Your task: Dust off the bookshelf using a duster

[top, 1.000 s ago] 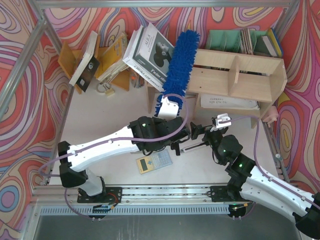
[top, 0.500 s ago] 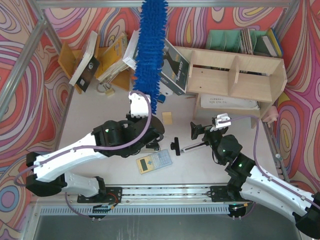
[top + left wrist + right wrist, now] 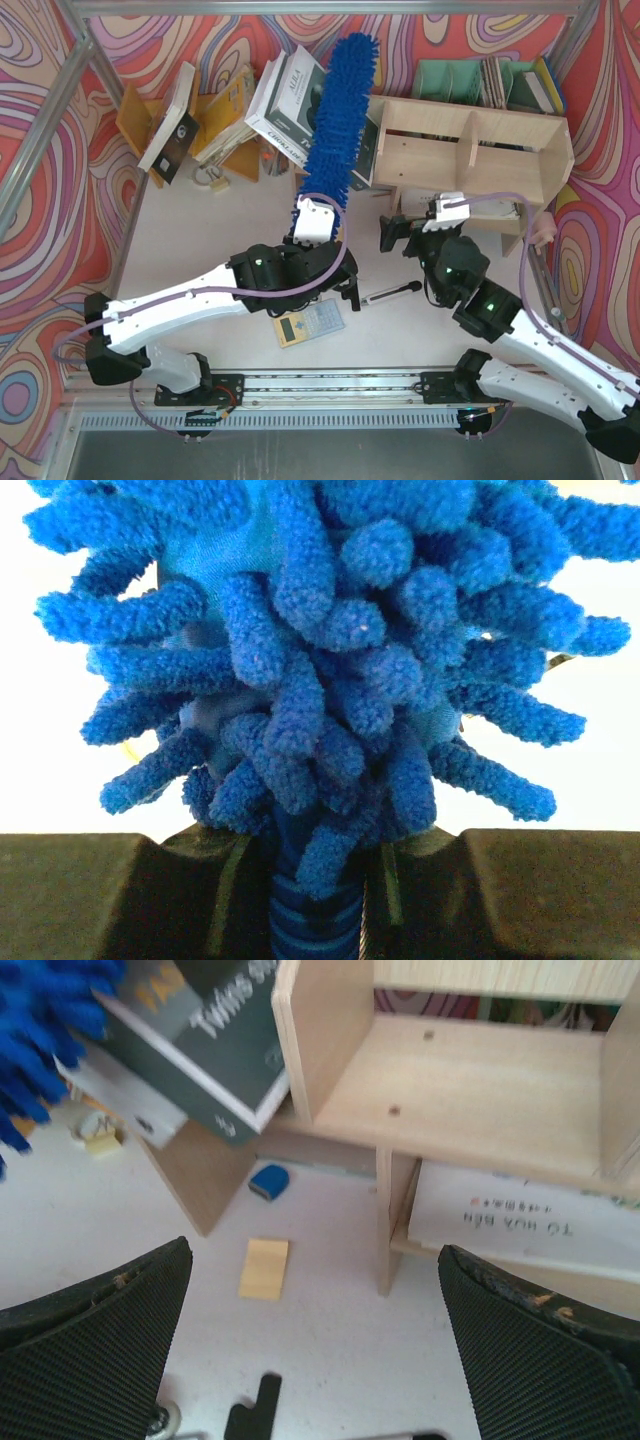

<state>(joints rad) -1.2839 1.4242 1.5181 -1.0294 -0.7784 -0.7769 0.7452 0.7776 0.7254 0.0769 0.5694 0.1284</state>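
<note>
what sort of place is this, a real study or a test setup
Most likely a robot test cell dressed as a study corner: swirl-printed walls inside a metal frame, with a plywood bookshelf, leaning books and green file holders as props.

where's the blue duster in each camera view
top external: the duster stands upper centre, slanting, just left of the bookshelf.
left wrist: the duster fills nearly the whole picture, handle at bottom centre.
right wrist: only the duster's blue edge, top left corner.
shared landmark: the bookshelf, seen in the top and right wrist views only.
</note>
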